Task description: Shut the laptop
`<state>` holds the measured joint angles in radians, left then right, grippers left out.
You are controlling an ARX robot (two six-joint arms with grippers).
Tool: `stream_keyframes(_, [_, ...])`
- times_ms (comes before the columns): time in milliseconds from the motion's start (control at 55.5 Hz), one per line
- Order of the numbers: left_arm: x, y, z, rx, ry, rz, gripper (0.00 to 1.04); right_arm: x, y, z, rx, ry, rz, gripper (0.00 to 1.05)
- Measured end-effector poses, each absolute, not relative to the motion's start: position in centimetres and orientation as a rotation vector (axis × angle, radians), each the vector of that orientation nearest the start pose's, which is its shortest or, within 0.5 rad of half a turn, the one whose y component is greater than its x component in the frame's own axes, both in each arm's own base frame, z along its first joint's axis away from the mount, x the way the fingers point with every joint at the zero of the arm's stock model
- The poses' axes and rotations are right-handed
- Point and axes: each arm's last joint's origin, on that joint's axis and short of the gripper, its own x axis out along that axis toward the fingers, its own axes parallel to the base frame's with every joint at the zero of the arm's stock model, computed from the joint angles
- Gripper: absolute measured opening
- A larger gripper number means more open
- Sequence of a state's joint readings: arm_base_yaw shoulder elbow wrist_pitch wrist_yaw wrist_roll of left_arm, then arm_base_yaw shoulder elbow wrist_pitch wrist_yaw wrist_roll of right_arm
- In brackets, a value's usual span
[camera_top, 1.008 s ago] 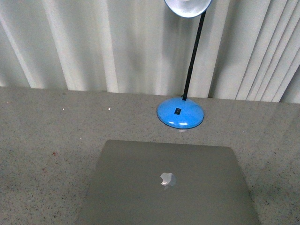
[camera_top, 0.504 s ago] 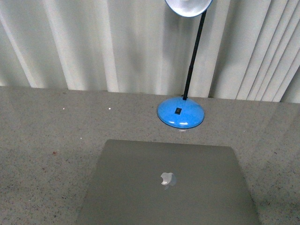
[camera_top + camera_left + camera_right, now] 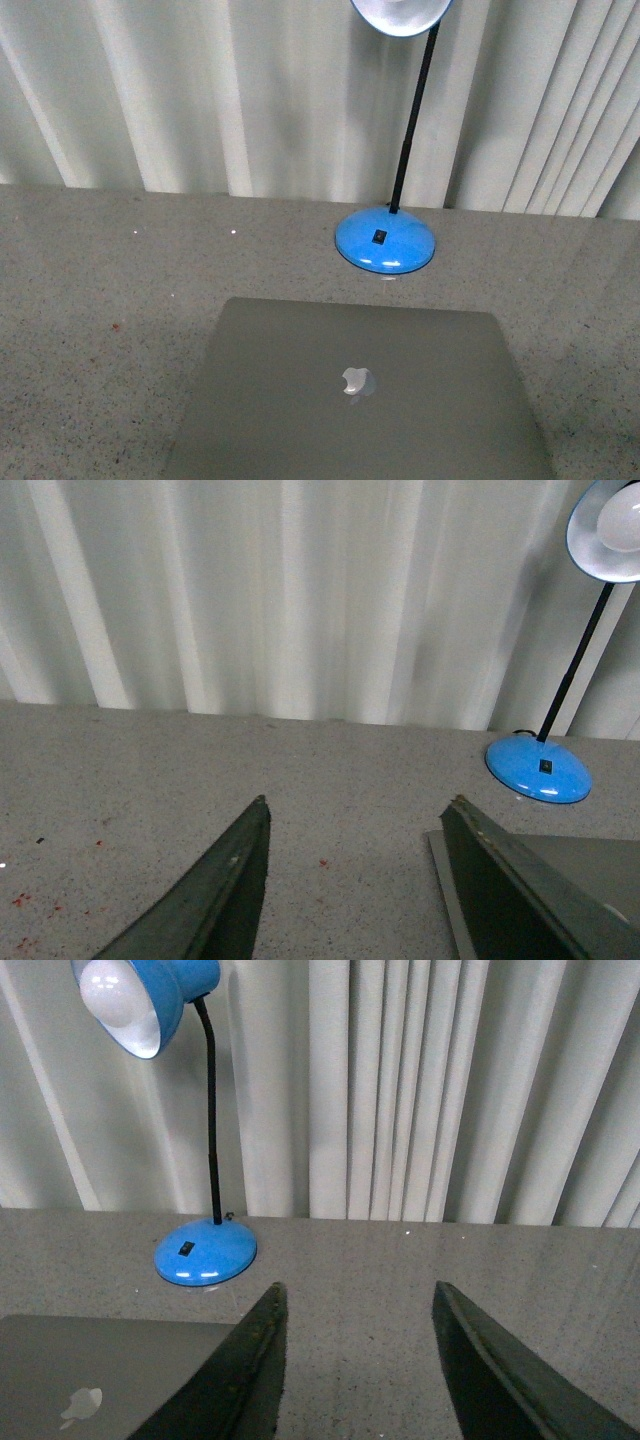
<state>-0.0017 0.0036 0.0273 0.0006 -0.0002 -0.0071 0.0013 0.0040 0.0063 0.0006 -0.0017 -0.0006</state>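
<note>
A speckled grey stone-look tabletop (image 3: 110, 290) runs back to pale vertical blinds (image 3: 200, 90). On it stands a blue desk lamp (image 3: 386, 240) with a black gooseneck and its bulb unlit, its round base glossy.

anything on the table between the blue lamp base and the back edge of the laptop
Nothing. In the front view only a bare strip of speckled grey table separates the lamp base from the laptop, whose lid is down. The right wrist view shows the same gap.

The left gripper (image 3: 355, 825) and the right gripper (image 3: 355, 1305) both hang with jaws spread apart, seemingly above the surface, gripping nothing.
</note>
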Motion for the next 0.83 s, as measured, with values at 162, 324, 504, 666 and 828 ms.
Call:
stream_keyframes(162, [9.62,-0.02,17.26,-0.007,-0.024,-0.002,0.85,9.76,0.02,16.54,-0.001,-0.003,0.003,0.76])
stream_keyframes(324, [9.62,-0.02,17.26,-0.006,-0.024,-0.002,0.97,9.76,0.02,16.54,0.000,-0.003,0.003,0.99])
stream_keyframes(504, [9.62,-0.02,17.26,-0.005,-0.024,-0.002,0.98,9.76,0.02,16.54,-0.001,-0.003,0.003,0.97])
stream_keyframes(666, [9.62,-0.02,17.26,-0.005,-0.024,-0.002,0.98,9.76,0.02,16.54,-0.001,-0.003,0.003,0.97])
stream_keyframes(828, [9.62,-0.02,17.26,-0.005,-0.024,-0.002,0.98,9.76,0.02,16.54,-0.001,-0.003,0.003,0.97])
